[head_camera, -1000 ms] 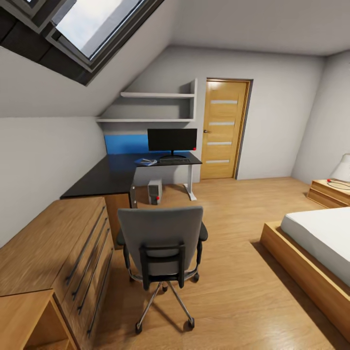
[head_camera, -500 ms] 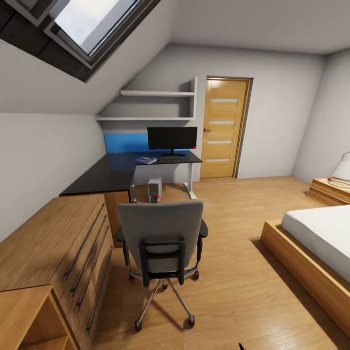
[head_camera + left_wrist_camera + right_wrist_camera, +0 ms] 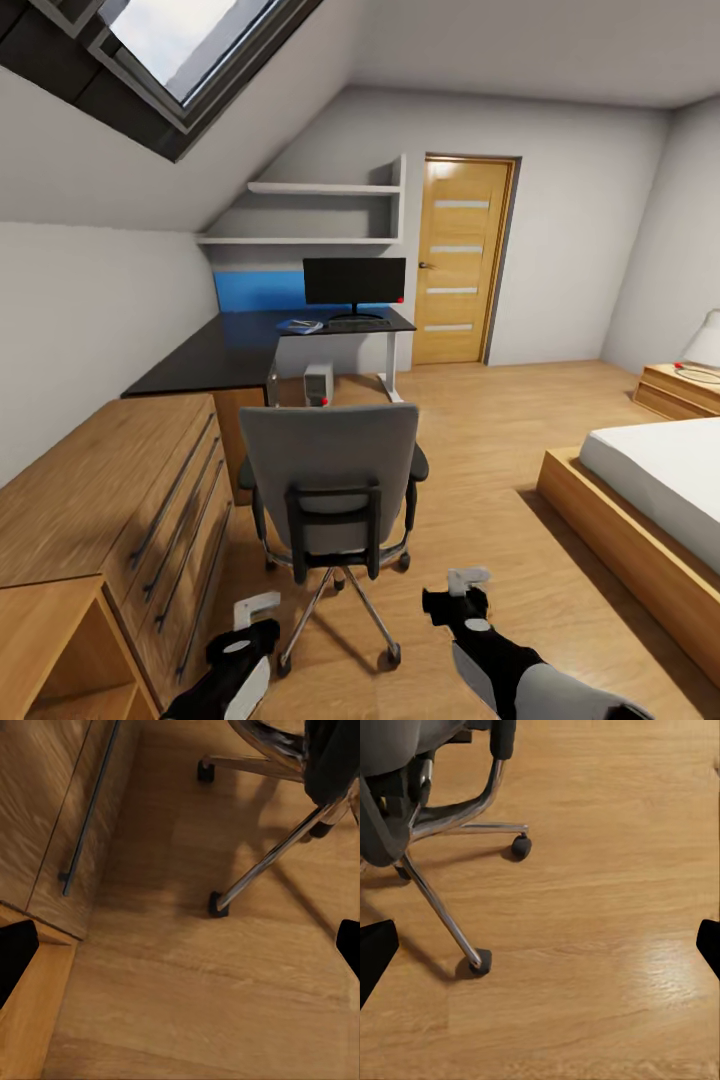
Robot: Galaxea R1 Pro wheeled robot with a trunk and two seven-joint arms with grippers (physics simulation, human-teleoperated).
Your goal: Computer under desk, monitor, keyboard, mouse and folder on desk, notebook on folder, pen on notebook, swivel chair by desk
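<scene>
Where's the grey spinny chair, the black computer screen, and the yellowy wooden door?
Grey padded swivel chair (image 3: 330, 465), head view: middle of its backrest.
Wide black flat monitor (image 3: 354, 281), head view: centre of the dark screen.
Light-wood door with pale slots (image 3: 460, 265), head view: middle of the door panel.

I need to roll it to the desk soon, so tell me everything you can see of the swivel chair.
The swivel chair stands upright on the wood floor, its grey padded back toward the camera, facing the desk. It has black armrests, a black bracket on the back, and a chrome star base on black castors. It stands apart from the desk, beside the light-wood cabinet. Nothing grips it.
</scene>
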